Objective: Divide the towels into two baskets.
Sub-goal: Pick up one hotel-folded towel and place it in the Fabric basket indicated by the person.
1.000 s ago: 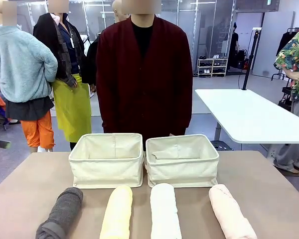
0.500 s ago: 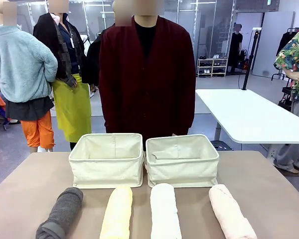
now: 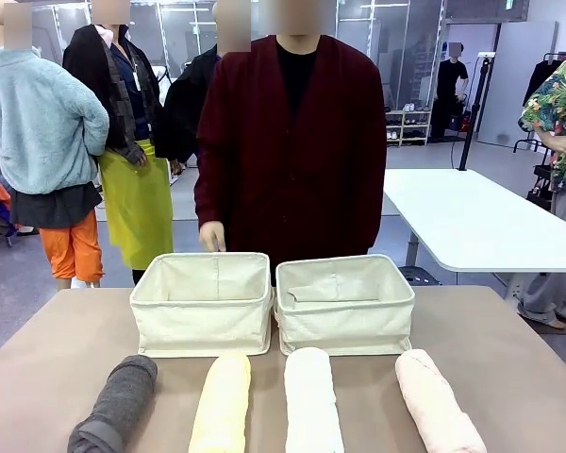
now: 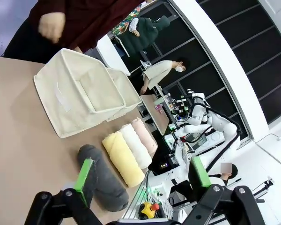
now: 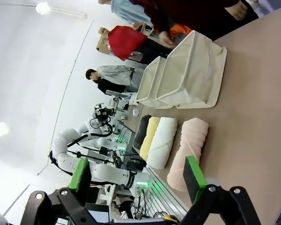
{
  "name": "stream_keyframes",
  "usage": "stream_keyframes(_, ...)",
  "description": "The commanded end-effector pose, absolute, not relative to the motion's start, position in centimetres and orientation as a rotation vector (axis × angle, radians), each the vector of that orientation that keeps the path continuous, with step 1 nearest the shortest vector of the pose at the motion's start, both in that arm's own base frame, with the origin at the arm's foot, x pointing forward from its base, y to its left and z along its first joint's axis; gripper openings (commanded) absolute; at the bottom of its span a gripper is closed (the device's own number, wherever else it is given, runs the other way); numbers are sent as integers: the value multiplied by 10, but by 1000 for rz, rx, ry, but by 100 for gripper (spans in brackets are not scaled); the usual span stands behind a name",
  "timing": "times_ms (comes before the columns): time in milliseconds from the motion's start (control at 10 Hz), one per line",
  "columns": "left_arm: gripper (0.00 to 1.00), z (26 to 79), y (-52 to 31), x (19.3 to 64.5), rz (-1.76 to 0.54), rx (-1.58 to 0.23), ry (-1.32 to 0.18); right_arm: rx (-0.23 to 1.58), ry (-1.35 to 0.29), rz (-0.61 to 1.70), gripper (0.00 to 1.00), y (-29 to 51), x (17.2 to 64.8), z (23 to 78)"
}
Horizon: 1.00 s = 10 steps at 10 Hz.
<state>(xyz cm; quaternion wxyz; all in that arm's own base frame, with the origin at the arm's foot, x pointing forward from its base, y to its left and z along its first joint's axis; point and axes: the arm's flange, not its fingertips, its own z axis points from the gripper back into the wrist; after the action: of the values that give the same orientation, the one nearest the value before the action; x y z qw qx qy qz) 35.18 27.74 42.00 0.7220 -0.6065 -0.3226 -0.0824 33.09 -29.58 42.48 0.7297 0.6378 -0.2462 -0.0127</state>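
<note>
Hand [image 3: 212,236] now behind basket [image 3: 203,302]; towels [image 3: 311,401] lengthwise

Person [image 3: 292,142] in dark red now stands farther toward the robot's right. One hand [image 3: 212,236] comes into sight, hanging just behind the left basket [image 3: 203,326], at its far rim.

**Three viewpoints, one shared middle**

The front camera sits fixed and high on the robot's side. It faces across the worktop [image 3: 528,359] toward the person [image 3: 292,160]. The towels [image 3: 313,401] lie nearest, cut by the bottom edge, with the baskets [image 3: 203,307] behind them.

The left wrist camera looks along the left tool [image 4: 143,174], rolled, from above the dark grey towel [image 4: 107,180]. The right wrist camera looks along the right tool [image 5: 136,173], rolled the other way, from beside the pink towel [image 5: 189,150].

All three views share the baskets, the towel row and the person's front.
</note>
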Motion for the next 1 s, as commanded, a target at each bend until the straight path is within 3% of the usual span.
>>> stream_keyframes(0,100,420,279,349,-182,-1338,-708,1413,-539,-27,100,-295,331,428)
stream_keyframes(900,100,420,279,349,-182,-1338,-708,1413,-539,-27,100,-295,331,428)
